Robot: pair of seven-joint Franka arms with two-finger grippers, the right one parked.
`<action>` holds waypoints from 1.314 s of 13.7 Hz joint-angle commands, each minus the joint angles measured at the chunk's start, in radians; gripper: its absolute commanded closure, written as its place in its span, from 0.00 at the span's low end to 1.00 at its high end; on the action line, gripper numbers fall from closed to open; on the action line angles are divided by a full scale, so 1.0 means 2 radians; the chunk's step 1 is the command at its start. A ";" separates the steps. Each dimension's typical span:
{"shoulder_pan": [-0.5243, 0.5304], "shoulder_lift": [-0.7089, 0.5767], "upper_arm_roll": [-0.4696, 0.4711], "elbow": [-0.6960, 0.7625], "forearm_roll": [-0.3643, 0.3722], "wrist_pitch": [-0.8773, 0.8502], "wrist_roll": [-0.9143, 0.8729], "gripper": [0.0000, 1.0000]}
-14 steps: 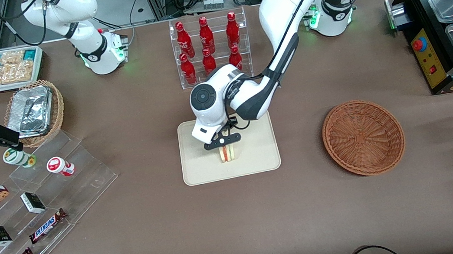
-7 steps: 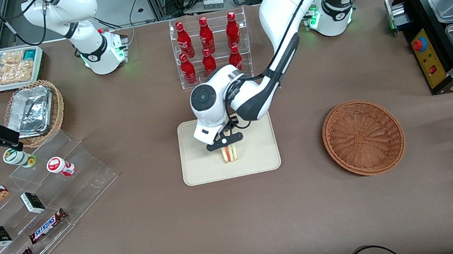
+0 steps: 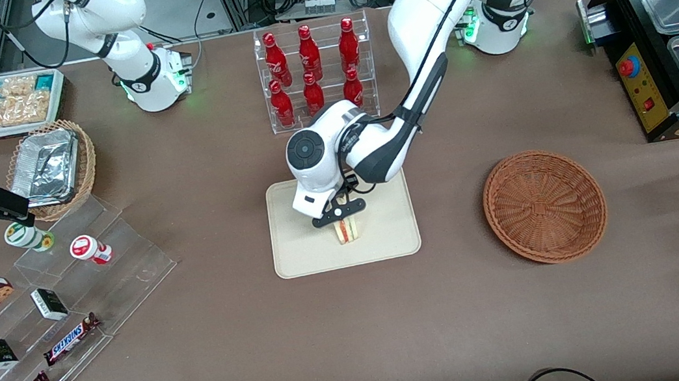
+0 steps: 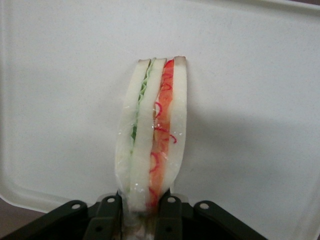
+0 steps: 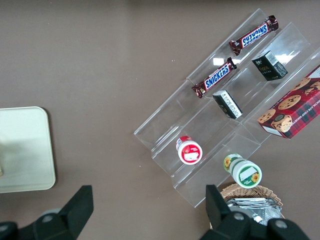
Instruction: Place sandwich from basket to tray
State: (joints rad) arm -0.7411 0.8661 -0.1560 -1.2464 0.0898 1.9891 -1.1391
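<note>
Change since a second ago: the black two-finger hand [image 3: 339,215] and its white wrist have barely moved over the tray, and the sandwich has barely shifted with them; the basket has not moved.
Hand: pinches the sandwich, one finger [image 4: 107,217] on each outer bread face, jaws narrowed to the wedge's thickness.
Sandwich: small triangular wedge of pale bread with red, orange and green filling [image 3: 345,230] [image 4: 152,135]; it stands on edge on the tray, just below the hand and a little nearer the front camera than the fingers, filling edge facing the wrist camera.
Tray: flat rectangular cream-beige plastic tray with rounded corners and a low rim [image 3: 395,239] [image 4: 260,100]; smooth, matte, lying flat on the brown counter [image 3: 358,332].
Basket: round, shallow, reddish-brown woven wicker bowl [image 3: 545,205]; well apart from the tray, toward the working arm's end of the counter, holding nothing.
Textures: the bread looks soft and glossy under clear wrap; the filling shows thin red curls and a green leafy strip.
</note>
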 commanded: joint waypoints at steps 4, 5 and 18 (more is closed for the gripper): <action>0.000 -0.012 0.003 0.016 0.007 -0.016 -0.007 0.00; 0.001 -0.028 0.003 0.016 0.007 -0.029 -0.006 0.00; 0.111 -0.154 0.001 -0.005 -0.001 -0.191 0.229 0.00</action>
State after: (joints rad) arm -0.5829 0.6229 -0.1460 -1.1995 0.0927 1.6493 -0.7966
